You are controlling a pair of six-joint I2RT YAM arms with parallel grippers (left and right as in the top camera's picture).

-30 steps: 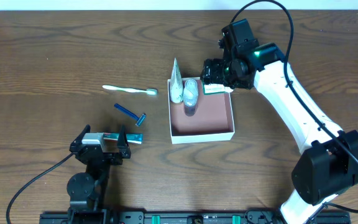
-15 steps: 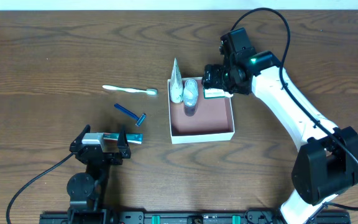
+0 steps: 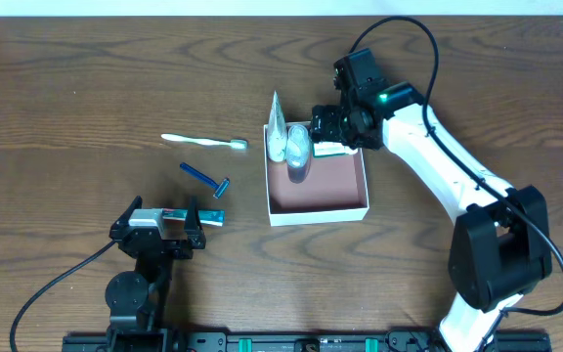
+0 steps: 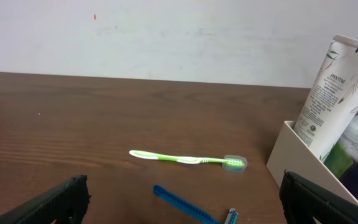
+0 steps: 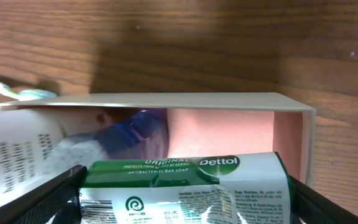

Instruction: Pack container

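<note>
The container (image 3: 318, 212) is a white-walled square box with a pinkish floor, mid-table. A white tube (image 3: 276, 127) and a clear bottle (image 3: 300, 149) lean in its left side. My right gripper (image 3: 340, 135) hangs over the container's back wall, opening around a green-and-white Dettol soap bar (image 5: 185, 180) that lies between its fingers. In the right wrist view the container's far wall (image 5: 166, 99) lies just beyond the soap. My left gripper (image 3: 162, 211) rests near the front left, open, with nothing between its fingers.
A green toothbrush (image 3: 203, 142) and a blue razor (image 3: 205, 178) lie on the wood left of the container. A small teal packet (image 3: 213, 217) sits beside the left gripper. The right arm's white links stretch from the front right.
My right gripper has moved down at the container's back edge, lowering the soap bar. The left arm has not moved.
</note>
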